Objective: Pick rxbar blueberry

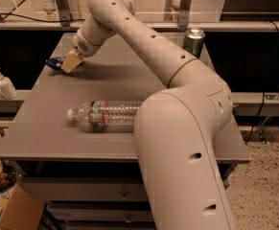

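Note:
The rxbar blueberry (54, 63) is a small flat dark navy wrapper lying near the far left edge of the grey table (144, 87). Only its left part shows; the rest is hidden behind the gripper. My gripper (70, 62), with tan fingers (71, 60), is down at the table surface right at the bar's right end, touching or nearly touching it. The white arm reaches from the lower right across the table to it.
A clear plastic water bottle (105, 115) lies on its side in the middle of the table. A green can (193, 42) stands at the far right. A white pump bottle (4, 83) stands on a ledge left of the table. Boxes sit on the floor at lower left.

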You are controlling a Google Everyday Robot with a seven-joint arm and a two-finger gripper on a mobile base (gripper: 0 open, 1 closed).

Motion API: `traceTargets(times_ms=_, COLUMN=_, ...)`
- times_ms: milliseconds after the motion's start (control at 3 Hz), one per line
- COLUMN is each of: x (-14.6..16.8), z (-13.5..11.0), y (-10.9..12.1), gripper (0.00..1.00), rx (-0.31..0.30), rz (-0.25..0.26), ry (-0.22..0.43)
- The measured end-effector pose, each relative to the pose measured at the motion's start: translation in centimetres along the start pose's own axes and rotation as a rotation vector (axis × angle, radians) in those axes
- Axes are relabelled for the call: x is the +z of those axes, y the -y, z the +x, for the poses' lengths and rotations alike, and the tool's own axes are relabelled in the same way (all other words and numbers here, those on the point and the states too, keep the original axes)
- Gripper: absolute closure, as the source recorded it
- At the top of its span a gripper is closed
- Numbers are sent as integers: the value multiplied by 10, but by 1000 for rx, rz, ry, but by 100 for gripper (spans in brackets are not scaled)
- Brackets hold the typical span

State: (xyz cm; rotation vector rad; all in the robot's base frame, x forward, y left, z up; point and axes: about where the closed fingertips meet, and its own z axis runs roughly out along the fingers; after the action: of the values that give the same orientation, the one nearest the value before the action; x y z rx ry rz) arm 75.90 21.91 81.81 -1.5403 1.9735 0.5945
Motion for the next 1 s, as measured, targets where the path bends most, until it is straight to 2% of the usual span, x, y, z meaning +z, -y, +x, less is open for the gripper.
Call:
traceTargets(times_ms=333, x=-1, z=-1, y=0, gripper=100, rx=0, rz=0, ry=0)
traceTargets(times_ms=667, x=-19, z=8, y=-4, gripper=100, rx=-28, rz=39, ry=-17)
traceTargets(times_ms=1000, x=-59, z=15, y=-19, gripper=100, rx=-120, rz=118, ry=-13)
